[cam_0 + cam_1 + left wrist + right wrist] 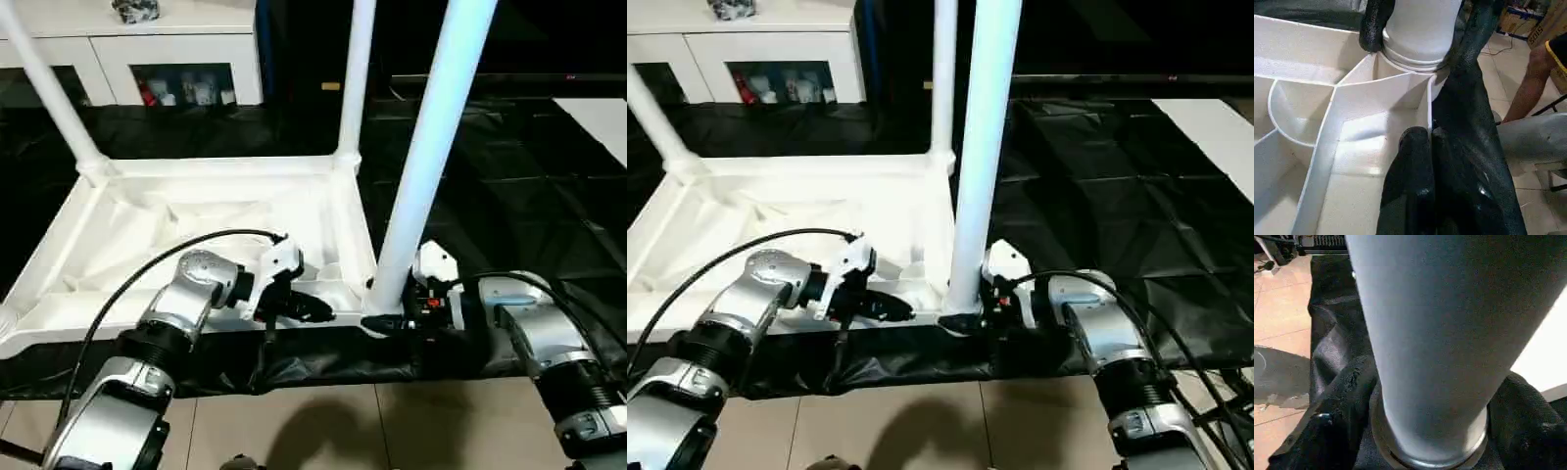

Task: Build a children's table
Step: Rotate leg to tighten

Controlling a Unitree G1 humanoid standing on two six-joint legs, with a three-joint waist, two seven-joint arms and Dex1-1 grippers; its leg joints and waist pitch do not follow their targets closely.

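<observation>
The children's table lies upside down on a black cloth, its ribbed white top (196,168) facing up. Three white legs stand in corner sockets: far left (49,88), far right (355,78) and near right (431,147). My right gripper (387,321) clasps the base of the near right leg (1425,333), one black finger (1347,387) on each side where the leg meets its socket. My left gripper (318,311) is shut and holds the top's near rim. Its fingertips (1415,139) are on both sides of the rim, just beside that corner socket (1415,61).
The black cloth (509,176) spreads to the right, and tiled floor (343,421) lies in front of it. A white glass-door cabinet (147,49) stands behind the table. A white slab (598,117) sits at the far right. A person's bare leg shows beyond the corner.
</observation>
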